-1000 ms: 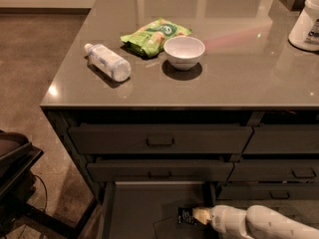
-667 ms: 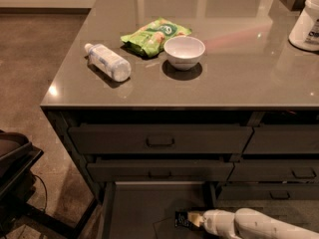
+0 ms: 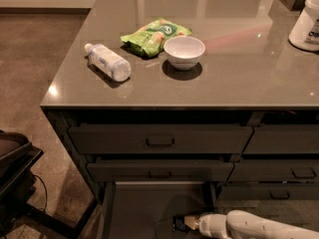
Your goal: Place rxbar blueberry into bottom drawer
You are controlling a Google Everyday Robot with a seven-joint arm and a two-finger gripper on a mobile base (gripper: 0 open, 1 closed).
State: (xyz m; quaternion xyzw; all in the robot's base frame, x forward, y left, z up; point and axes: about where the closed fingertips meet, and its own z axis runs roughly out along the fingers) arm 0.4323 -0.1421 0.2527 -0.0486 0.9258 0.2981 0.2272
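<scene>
The bottom drawer [image 3: 134, 208] is pulled open below the cabinet, and its flat grey tray shows. My gripper [image 3: 191, 222] reaches in from the lower right on a white arm, low over the tray's right part. It is letting go of the rxbar blueberry [image 3: 179, 223], a small dark wrapper with white markings that sticks out to the left of the fingertips, just above the tray floor.
On the grey countertop [image 3: 239, 83] lie a clear plastic bottle [image 3: 107, 61], a green snack bag [image 3: 154, 35] and a white bowl [image 3: 184, 52]; a white container [image 3: 306, 24] stands at the far right. Two closed drawers with bar handles [image 3: 159, 141] sit above. A dark object is at left.
My gripper with the bar has shifted slightly left and lower over the open drawer's tray. Nothing on the countertop has moved.
</scene>
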